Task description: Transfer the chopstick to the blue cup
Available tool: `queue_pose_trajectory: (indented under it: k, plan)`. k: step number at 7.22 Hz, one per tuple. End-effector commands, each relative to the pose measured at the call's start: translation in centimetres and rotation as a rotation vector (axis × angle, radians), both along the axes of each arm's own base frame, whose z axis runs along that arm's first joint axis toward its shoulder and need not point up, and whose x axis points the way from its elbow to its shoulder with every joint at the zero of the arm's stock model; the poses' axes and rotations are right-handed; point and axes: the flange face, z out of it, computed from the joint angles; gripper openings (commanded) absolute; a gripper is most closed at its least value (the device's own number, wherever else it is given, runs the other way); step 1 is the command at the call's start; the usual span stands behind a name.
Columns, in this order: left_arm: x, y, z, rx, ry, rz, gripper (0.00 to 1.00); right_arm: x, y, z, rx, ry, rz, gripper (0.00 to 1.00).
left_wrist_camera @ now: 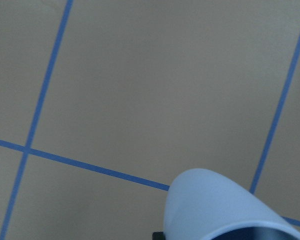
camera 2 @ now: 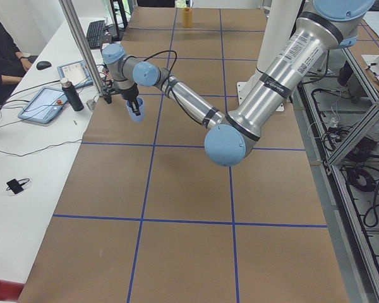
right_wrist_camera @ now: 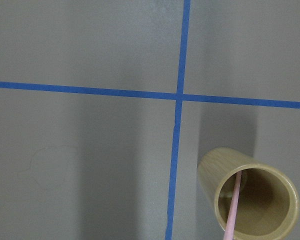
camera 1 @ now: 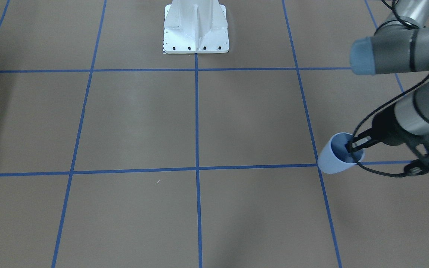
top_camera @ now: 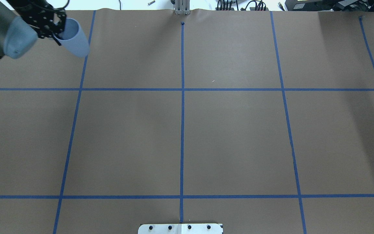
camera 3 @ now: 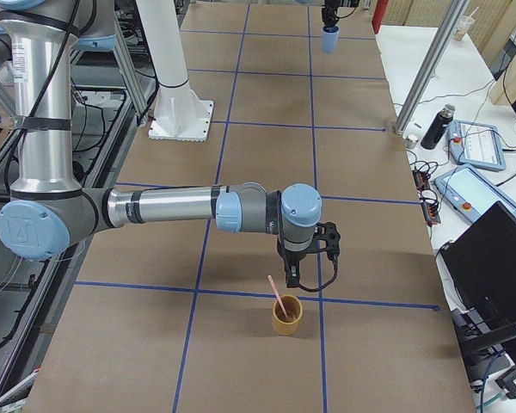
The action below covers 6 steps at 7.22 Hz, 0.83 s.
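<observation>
The blue cup [camera 1: 334, 158] is held over the far left of the table in my left gripper [camera 1: 354, 147], which is shut on its rim with one finger inside. The cup also shows in the overhead view [top_camera: 76, 40], the left side view [camera 2: 135, 110] and the left wrist view [left_wrist_camera: 215, 205]. It does not touch the table. The pink chopstick [camera 3: 278, 295] leans in a tan cup [camera 3: 286, 317] at the far right, and both show in the right wrist view, chopstick [right_wrist_camera: 233, 210] and tan cup [right_wrist_camera: 210, 175]. My right gripper [camera 3: 305, 274] hovers just above and behind that cup; I cannot tell if it is open or shut.
The white robot base [camera 1: 196, 29] stands at the table's middle edge. Blue tape lines grid the brown table [top_camera: 232, 136]. A side bench holds tablets and a dark bottle [camera 2: 72, 95] beside a metal post [camera 2: 82, 57] near the blue cup.
</observation>
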Motion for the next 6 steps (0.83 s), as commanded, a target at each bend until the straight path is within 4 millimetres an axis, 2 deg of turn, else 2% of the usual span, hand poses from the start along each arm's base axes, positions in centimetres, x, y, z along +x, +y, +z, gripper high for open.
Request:
queue_pose_trajectory:
  k: [1,2,3,4,5,6]
  plan:
    - [10.5,4.1,-7.8,-0.052,0.016,0.018,0.0,-0.2,0.3,0.1,-0.009,-0.033,0.001,1.0]
    - [17.3,7.7,-9.9,-0.043,-0.024,0.045,0.0,-0.2,0.3,0.1,-0.008,-0.036,0.001,1.0]
    - [20.9,8.7,-11.2,-0.03,-0.041,0.05,0.0,-0.2,0.3,0.0,-0.008,-0.036,0.002,1.0]
    - [23.9,8.9,-11.7,-0.038,-0.027,0.055,0.0,-0.3,0.3,-0.1,-0.006,-0.041,0.0,1.0]
    - [26.3,9.2,-10.8,-0.017,-0.014,0.057,0.0,-0.4,0.2,-0.2,-0.007,-0.056,0.001,1.0]
    - [29.1,9.8,-10.8,0.008,-0.029,0.045,0.0,-0.4,0.1,-0.3,-0.004,-0.056,0.0,1.0]
